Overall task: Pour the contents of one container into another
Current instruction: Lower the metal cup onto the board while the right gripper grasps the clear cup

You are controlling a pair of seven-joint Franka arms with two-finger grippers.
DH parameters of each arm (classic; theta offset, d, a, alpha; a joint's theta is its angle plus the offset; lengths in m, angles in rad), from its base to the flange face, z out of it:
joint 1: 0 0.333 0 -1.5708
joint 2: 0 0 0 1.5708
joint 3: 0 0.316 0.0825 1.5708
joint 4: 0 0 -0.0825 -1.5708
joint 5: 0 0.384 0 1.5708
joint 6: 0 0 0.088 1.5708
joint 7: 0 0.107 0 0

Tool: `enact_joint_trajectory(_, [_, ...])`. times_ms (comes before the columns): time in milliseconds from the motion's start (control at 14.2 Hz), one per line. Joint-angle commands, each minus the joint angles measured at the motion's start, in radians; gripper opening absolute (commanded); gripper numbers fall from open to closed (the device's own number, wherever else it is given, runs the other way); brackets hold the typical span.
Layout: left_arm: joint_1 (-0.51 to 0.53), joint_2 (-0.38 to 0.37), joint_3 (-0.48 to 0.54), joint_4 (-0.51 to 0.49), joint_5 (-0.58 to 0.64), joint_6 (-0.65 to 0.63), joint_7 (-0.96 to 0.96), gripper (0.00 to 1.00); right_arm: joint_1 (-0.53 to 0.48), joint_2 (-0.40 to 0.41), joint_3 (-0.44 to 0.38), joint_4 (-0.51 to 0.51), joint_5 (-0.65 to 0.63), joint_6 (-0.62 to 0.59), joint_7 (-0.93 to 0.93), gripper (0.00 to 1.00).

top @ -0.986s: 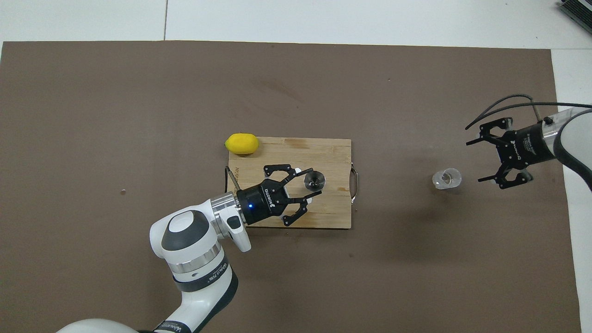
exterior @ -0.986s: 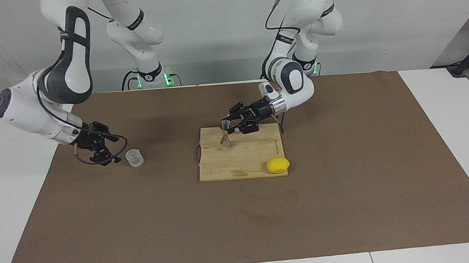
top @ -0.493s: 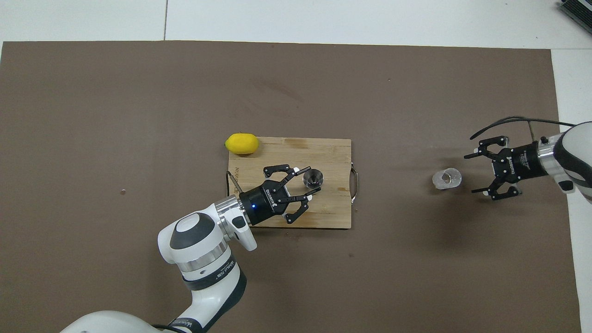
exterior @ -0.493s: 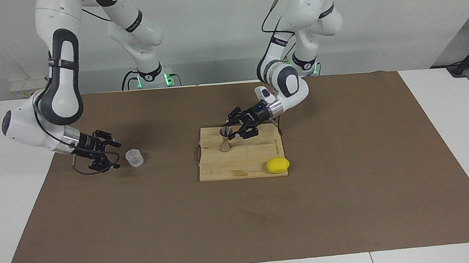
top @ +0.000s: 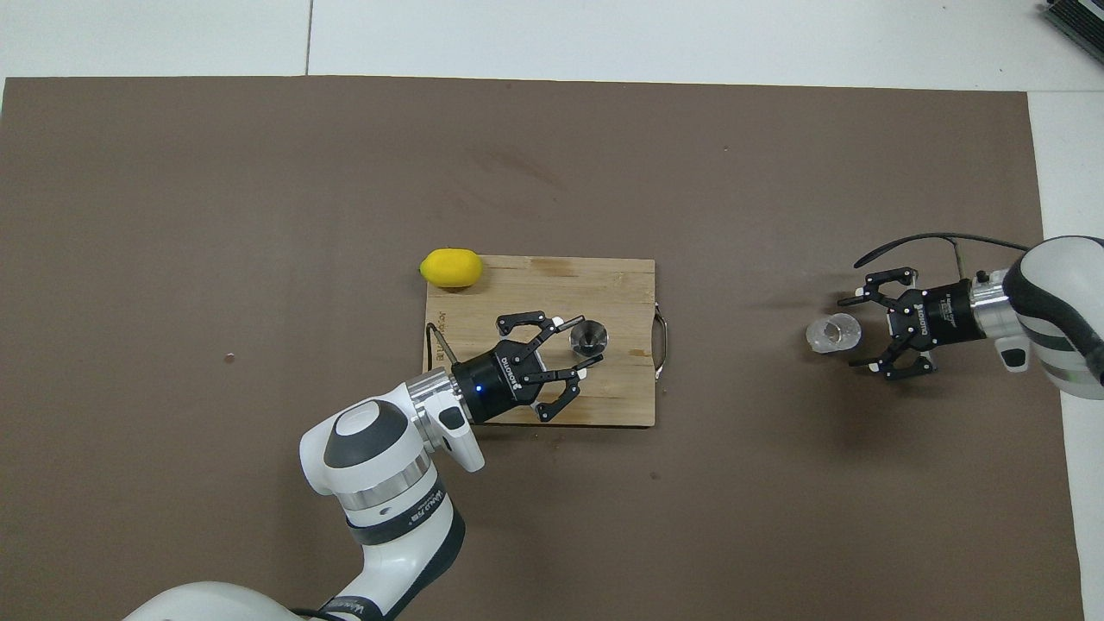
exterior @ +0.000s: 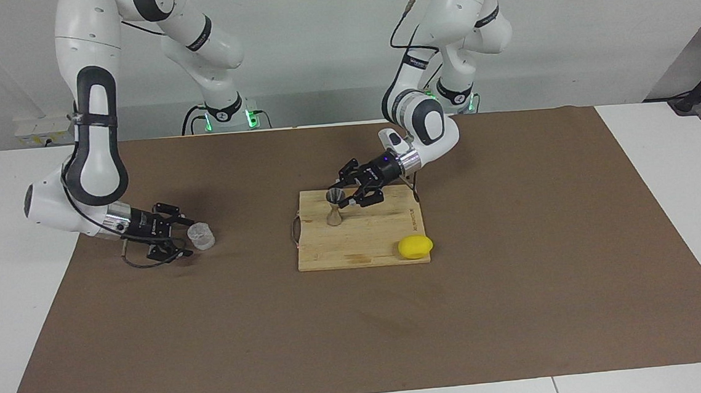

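Right gripper (exterior: 187,237): low over the brown mat (exterior: 517,283) at the right arm's end of the table, fingers spread wide. One second ago it hung higher and apart from the cup; now it has come down and in, so its fingertips are level with the cup.
Clear cup (exterior: 201,236): stands upright on the mat, same place as before, at the mouth of the open fingers. They do not touch it yet.
Wooden board (exterior: 366,248): lies in the middle of the mat, not moved.
Jigger (exterior: 333,210): stands upright on the board, on the part nearer to the robots. It has shifted a little toward the right arm's end compared with one second ago.
Left gripper (exterior: 339,197): pressed onto the upper cone of the jigger, holding it as before; the arm has drawn slightly lower.
Lemon (exterior: 415,247): at the board's corner farther from the robots, toward the left arm's end, unchanged.
Facing view only: the hourglass shape of the jigger and how low each gripper is.
Overhead view only: the open mouths of the cup (top: 833,333) and the jigger (top: 588,336), and the cup's edge lying between the two fingertips of the right gripper (top: 852,333).
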State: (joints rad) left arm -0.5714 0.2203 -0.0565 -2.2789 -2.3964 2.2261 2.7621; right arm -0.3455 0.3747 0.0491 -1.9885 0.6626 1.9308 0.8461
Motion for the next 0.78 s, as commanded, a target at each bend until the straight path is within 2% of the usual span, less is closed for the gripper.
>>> enact_joint_trajectory(0, [-0.028,0.016,0.014,0.006,-0.052,0.023,0.16,0.0,0.006,-0.028,0.006,-0.059,0.052,0.039,-0.058,0.9])
enact_joint_trajectory(141, [-0.03,0.017,0.014,0.002,-0.052,0.026,0.169,0.0,0.008,-0.033,0.006,-0.067,0.057,0.042,-0.062,0.88])
enact_joint_trajectory(282, [-0.031,0.017,0.014,0.002,-0.052,0.027,0.169,0.0,0.006,-0.033,0.006,-0.065,0.058,0.04,-0.062,0.8])
enact_joint_trajectory(423, [-0.03,0.019,0.014,0.001,-0.052,0.036,0.168,0.01,0.006,-0.033,0.006,-0.065,0.06,0.039,-0.061,0.49])
enact_joint_trajectory(493, [-0.03,0.019,0.014,0.001,-0.05,0.032,0.168,0.27,0.008,-0.034,0.006,-0.065,0.069,0.039,-0.056,0.33])
enact_joint_trajectory(564, [-0.03,0.019,0.014,-0.001,-0.049,0.03,0.166,0.99,0.008,-0.034,0.006,-0.065,0.087,0.037,-0.05,0.22])
enact_joint_trajectory(634, [-0.03,0.019,0.014,-0.007,-0.047,0.03,0.166,1.0,0.008,-0.034,0.006,-0.065,0.094,0.033,-0.048,0.14])
enact_joint_trajectory(705, [-0.03,0.019,0.014,-0.011,-0.047,0.033,0.165,1.0,0.002,-0.034,0.006,-0.064,0.095,0.03,-0.05,0.0])
